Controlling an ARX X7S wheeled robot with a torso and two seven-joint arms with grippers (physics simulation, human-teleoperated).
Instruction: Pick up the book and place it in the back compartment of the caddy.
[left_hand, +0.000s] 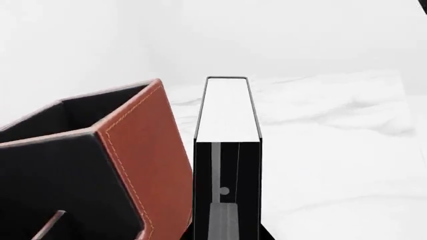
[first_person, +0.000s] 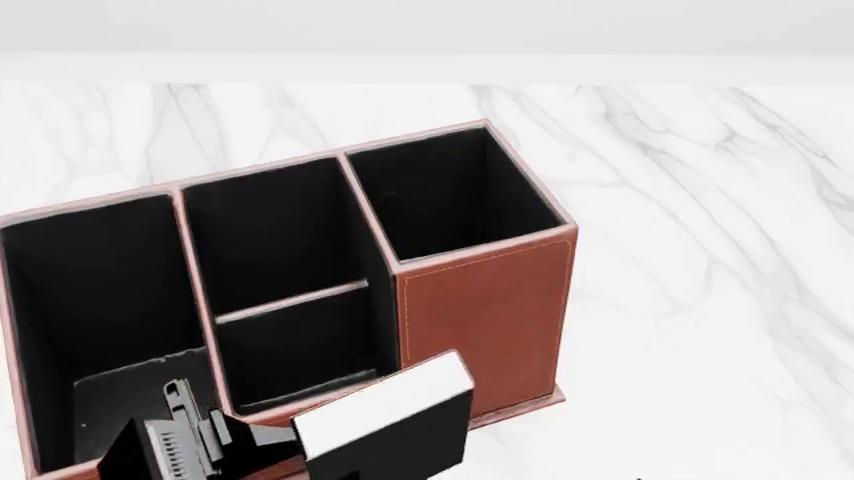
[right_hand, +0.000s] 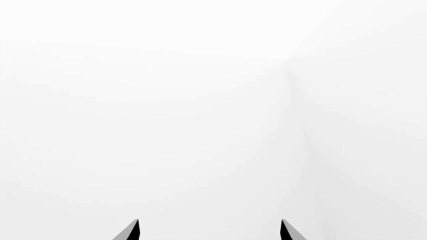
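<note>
Left gripper (first_person: 287, 440) fingers clamped on the book (first_person: 394, 420), held tilted just above the caddy (first_person: 487, 300) near rim, short of the back compartment (first_person: 274, 235); right gripper (right_hand: 209, 231) fingers spread wide, gripping nothing, facing blank white.

Around your work area: white marble tabletop (first_person: 694, 200) with grey veining, running off head view to right and toward you. Beyond its far edge you see plain pale wall (first_person: 427, 25), with lighter band along where it meets table. Left wrist view gives you same marble surface (left_hand: 333, 130) (veins faint there) under blank white backdrop (left_hand: 280, 35). Right wrist view shows you only featureless white wall (right_hand: 167, 110), with faint vertical corner line (right_hand: 297, 125) at one side.
</note>
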